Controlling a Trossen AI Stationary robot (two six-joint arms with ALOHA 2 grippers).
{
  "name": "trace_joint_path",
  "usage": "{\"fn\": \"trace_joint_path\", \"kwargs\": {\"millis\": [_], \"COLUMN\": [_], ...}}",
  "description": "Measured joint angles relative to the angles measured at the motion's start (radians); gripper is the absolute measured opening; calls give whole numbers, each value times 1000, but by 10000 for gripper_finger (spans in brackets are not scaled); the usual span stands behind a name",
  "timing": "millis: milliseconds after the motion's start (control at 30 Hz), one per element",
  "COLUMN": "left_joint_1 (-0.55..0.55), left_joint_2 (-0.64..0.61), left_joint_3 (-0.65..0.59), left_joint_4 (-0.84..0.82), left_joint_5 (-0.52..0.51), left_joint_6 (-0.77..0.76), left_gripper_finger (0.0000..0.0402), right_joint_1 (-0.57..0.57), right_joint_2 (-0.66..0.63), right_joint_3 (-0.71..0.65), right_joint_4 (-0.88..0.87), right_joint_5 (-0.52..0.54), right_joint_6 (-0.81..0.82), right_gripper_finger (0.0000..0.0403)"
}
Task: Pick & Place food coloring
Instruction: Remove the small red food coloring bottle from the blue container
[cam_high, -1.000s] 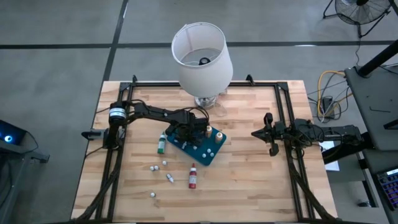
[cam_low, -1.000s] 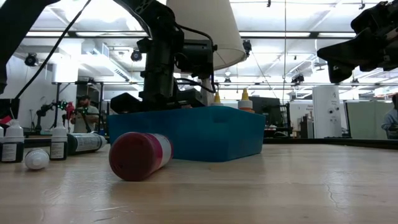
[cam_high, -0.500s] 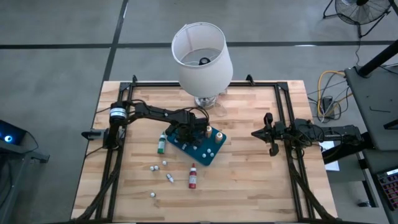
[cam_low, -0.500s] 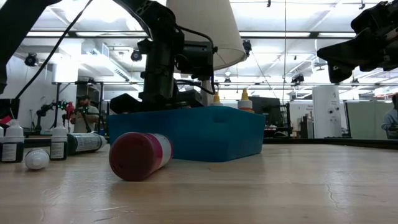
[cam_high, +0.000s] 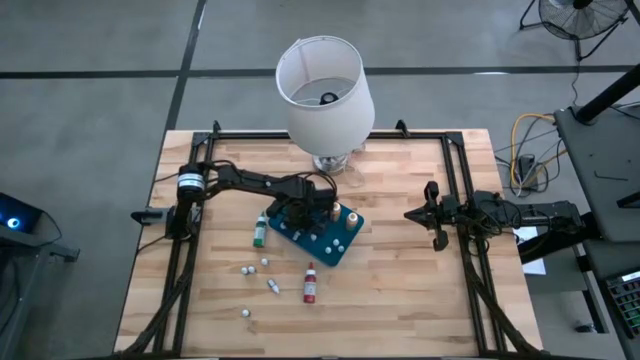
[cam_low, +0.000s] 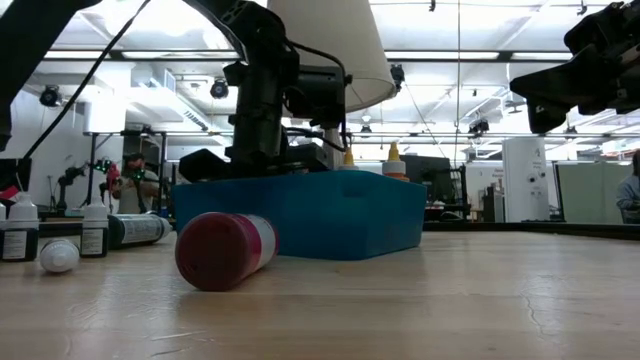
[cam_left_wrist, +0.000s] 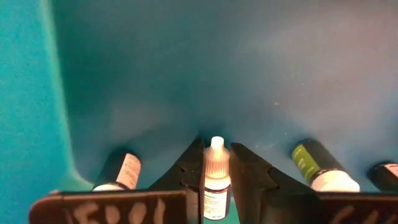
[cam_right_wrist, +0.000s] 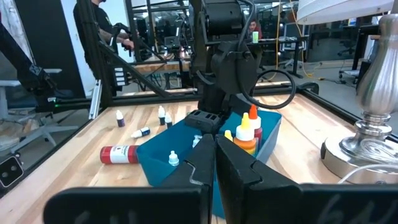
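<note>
Since the frame a second earlier, little has shifted in the overhead view: the left end effector (cam_high: 305, 213) remains down inside the teal tray (cam_high: 345, 250), and its jaws have drawn in. In the left wrist view the two dark fingers (cam_left_wrist: 189, 175) flank a small pale-tipped food coloring bottle (cam_left_wrist: 216, 177) and appear closed on it; the bottle's long axis runs straight ahead along the line of the fingers, tip pointing away from the wrist. Other small bottles (cam_left_wrist: 320, 167) lie beside it on the tray floor. The left arm is plainly the nearer; the right end effector (cam_high: 435, 228) waits well apart near the right edge of the bench (cam_high: 400, 300), fingers shut and empty. Only the wrist view shows the grip; the level view shows just the tray wall (cam_low: 330, 215) and a red bottle (cam_low: 222, 248) lying outside it.
</note>
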Motion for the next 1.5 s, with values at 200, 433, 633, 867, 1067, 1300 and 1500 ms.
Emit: {"fn": "trace_joint_path", "kwargs": {"millis": [200, 433, 633, 867, 1067, 1300, 1500], "left_joint_1": [7, 17, 22, 27, 19, -27, -83], "left_joint_2": [0, -13, -17, -51, -128, -205, -246], "left_joint_3": [22, 28, 69, 116, 114, 113, 112], "left_joint_4": [-26, -80, -99, -168, -183, -179, -97], "left_joint_5": [-1, -19, -36, -87, -117, -176, -184], "left_joint_6": [19, 34, 62, 77, 67, 60, 122], "left_gripper_finger": [31, 31, 30, 30, 30, 30, 30], "right_joint_1": [0, 0, 0, 0, 0, 0, 0], "right_joint_2": [0, 0, 0, 0, 0, -1, 0], "right_joint_3": [0, 0, 0, 0, 0, 0, 0], "right_joint_4": [0, 0, 0, 0, 1, 0, 0], "right_joint_5": [0, 0, 0, 0, 1, 0, 0], "right_joint_6": [0, 0, 0, 0, 0, 0, 0], "right_gripper_finger": [9, 9, 9, 8, 8, 8, 8]}}
